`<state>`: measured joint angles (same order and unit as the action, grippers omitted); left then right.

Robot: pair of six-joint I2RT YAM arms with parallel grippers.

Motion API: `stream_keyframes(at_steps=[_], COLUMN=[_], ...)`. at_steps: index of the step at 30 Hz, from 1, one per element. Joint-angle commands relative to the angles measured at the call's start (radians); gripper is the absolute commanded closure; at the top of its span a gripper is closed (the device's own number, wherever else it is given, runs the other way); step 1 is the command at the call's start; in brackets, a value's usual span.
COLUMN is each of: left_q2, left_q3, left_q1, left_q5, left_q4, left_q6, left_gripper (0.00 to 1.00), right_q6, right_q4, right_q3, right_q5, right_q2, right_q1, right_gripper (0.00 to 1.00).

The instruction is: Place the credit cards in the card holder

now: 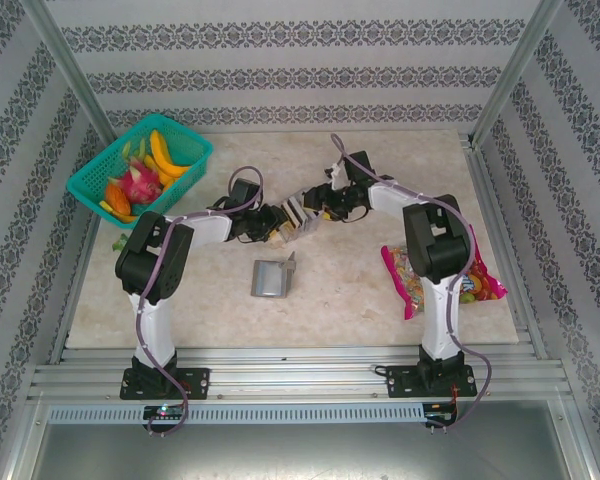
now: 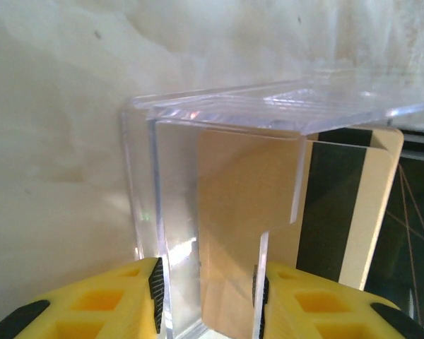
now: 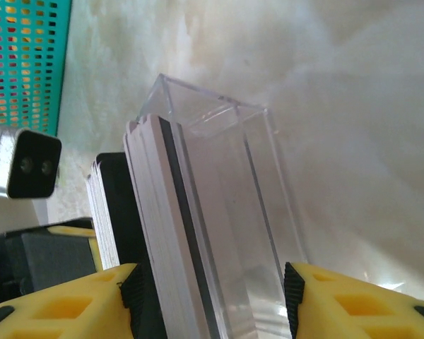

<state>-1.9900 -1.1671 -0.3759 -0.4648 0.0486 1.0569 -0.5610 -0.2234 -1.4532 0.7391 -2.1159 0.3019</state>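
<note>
A stack of cards (image 3: 159, 226) stands on edge against a clear tray (image 3: 233, 183), held above the middle of the table (image 1: 350, 290) where the 2 arms meet. From above, this bundle is tiny and half covered by both grippers, so the cards cannot be counted. Close up through the clear plastic, 3 faces show: a tan one, a pale one with a black stripe, and a dark one cut off at the right edge. It is unclear whether the cards sit inside the tray or just beside its wall.

The left gripper (image 2: 206, 289) is narrow, its pads against 2 clear walls of the tray; its yellow fingers are cut off at the bottom edge. The right gripper (image 3: 212, 289) is wider, with 1 pad against the card stack and the other against the tray's far wall, clamping both. A dark ribbed shape left of the stack is hard to identify.

The grey holder (image 1: 271, 279) lies on the table, nearer the arm bases and apart from the grippers. A teal basket (image 1: 195, 150) of fruit (image 1: 145, 175) sits at the far left. A candy bag (image 1: 400, 280) lies partly behind the right arm.
</note>
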Motion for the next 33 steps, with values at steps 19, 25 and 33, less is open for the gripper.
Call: stream_keyframes(at_steps=[19,25,33], left_q2=[0.054,0.049,0.051], left_q3=[0.095,0.086,0.090], left_q1=[-0.196,-0.196,-0.196], left_q5=[-0.002,0.000,0.003], left_q4=[0.049,0.048,0.046], left_q6=[0.080,0.080,0.084], left_gripper=[0.63,0.63,0.63], right_q6=[0.262,0.292,0.283], right_q4=[-0.394,-0.442,-0.446], right_q3=[0.141,0.111,0.105], right_q5=[-0.666,-0.747,-0.764], right_q2=[0.368,0.353,0.327], right_q1=[0.031,0.103,0.129], right_gripper=[0.39,0.39,0.38])
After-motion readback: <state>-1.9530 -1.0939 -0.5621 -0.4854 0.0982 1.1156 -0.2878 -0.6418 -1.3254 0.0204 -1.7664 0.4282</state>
